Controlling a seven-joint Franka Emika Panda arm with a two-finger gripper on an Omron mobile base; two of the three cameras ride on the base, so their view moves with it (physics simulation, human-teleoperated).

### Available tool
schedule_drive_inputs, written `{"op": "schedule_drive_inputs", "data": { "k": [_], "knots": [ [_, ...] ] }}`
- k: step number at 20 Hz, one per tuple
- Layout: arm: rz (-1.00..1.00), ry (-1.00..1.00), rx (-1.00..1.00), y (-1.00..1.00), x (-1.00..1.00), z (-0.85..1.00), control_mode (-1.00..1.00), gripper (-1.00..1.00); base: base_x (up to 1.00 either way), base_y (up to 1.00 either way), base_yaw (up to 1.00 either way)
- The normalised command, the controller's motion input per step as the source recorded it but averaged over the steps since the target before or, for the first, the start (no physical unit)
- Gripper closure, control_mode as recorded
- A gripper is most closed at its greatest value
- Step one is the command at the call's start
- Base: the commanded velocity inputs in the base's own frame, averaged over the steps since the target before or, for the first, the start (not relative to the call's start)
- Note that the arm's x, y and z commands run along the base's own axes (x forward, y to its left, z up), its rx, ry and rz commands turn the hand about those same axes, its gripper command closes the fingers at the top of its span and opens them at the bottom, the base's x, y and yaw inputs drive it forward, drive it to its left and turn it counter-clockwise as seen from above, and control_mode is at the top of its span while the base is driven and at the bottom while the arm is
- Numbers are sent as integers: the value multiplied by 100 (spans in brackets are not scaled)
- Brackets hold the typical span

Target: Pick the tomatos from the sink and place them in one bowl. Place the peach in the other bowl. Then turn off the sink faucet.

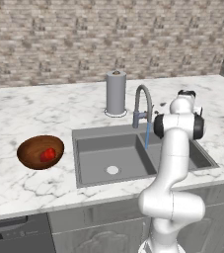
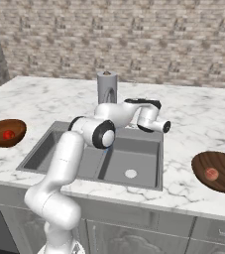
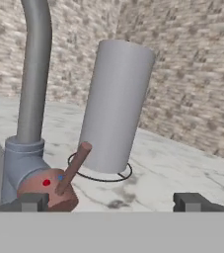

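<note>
Open hand [image 3: 111, 201] faces faucet [image 3: 32, 99] lever [image 3: 74, 168]; cylinder [image 3: 116, 106] close behind.

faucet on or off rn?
On: a thin blue stream falls from the grey metal gooseneck faucet into the grey sink.

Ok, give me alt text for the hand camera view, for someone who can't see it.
The open gripper faces the sink faucet base, whose small reddish lever angles up just above the left fingertip. Behind stands a grey upright cylinder on the marble counter, before a brick wall.
</note>
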Motion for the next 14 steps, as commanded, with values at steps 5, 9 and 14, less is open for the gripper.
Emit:
{"op": "schedule_drive_inputs", "data": {
  "k": [5, 9, 14],
  "knots": [
    [0, 0, 5, 0, 49, 1, -100, -100, 0, 0, 0],
    [-1, 0, 3, 18, 38, 6, -100, -100, 0, 0, 0],
    [-2, 0, 1, 43, 27, 2, -100, -100, 0, 0, 0]
  ]
}}
